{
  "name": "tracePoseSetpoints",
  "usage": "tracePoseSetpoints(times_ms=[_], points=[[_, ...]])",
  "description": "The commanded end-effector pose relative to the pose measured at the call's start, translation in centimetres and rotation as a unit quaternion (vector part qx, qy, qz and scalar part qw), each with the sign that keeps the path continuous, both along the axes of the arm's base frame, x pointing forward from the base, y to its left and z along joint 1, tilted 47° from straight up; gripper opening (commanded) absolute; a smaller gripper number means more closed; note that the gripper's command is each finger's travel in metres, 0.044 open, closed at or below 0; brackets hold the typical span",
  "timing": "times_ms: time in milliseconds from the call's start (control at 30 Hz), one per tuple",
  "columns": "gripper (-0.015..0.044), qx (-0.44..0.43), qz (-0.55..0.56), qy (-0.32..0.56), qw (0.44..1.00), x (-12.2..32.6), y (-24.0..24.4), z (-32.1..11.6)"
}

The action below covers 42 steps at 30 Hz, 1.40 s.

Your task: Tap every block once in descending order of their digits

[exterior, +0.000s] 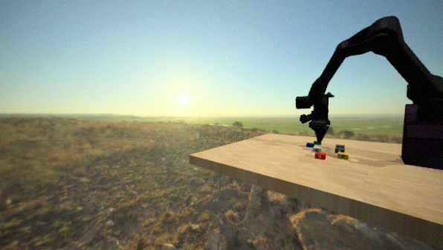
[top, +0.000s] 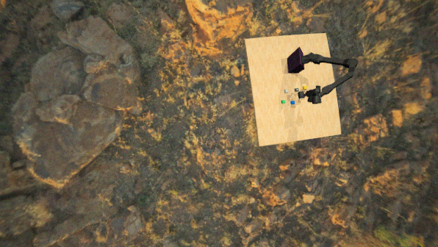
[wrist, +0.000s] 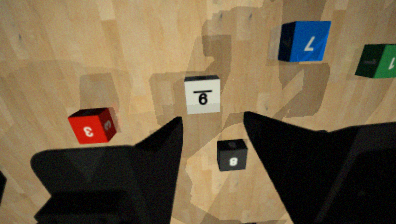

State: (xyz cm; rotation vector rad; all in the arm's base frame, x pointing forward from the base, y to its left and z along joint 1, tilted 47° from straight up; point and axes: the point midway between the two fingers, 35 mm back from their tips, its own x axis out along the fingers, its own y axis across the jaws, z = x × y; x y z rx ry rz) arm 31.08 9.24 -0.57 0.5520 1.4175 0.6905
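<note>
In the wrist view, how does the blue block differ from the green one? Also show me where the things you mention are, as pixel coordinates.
The blue block (top: 292, 102) (exterior: 310, 144) (wrist: 305, 41) bears a 7; the green block (top: 283, 101) (exterior: 317, 143) (wrist: 380, 61) bears a 1. Blue is wholly in frame; green is cut off by the right edge. Both digits are white and appear upside down.

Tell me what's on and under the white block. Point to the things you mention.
On top of the white block (exterior: 317, 149) (wrist: 202, 100): a black digit and a bar, no object. Underneath is hidden where it faces the table (top: 268, 125) (exterior: 260, 161) (wrist: 145, 30).
</note>
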Motion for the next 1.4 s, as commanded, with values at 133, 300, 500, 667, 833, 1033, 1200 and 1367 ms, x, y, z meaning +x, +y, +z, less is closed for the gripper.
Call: tracePoseSetpoints(times_ms=[133, 300, 500, 667, 833, 1033, 1200, 1367], points=[[0.0020, 0.004, -0.006, -0.001, 1.000, 0.1, 0.3, -0.2], [0.0020, 0.004, -0.006, -0.001, 1.000, 0.1, 0.3, -0.2], [0.0020, 0.004, -0.006, -0.001, 1.000, 0.2, 0.8, -0.7], [0.0020, 0.004, -0.006, -0.001, 1.000, 0.2, 1.4, -1.2], [0.0020, 0.005, -0.006, -0.001, 1.000, 0.2, 2.0, -1.7], [0.0020, 0.005, -0.006, -0.001, 1.000, 0.2, 2.5, -2.2], [0.0020, 0.002, -0.005, -0.004, 1.000, 0.3, 2.1, -2.0], [0.0020, 0.004, -0.006, -0.001, 1.000, 0.1, 0.3, -0.2]])
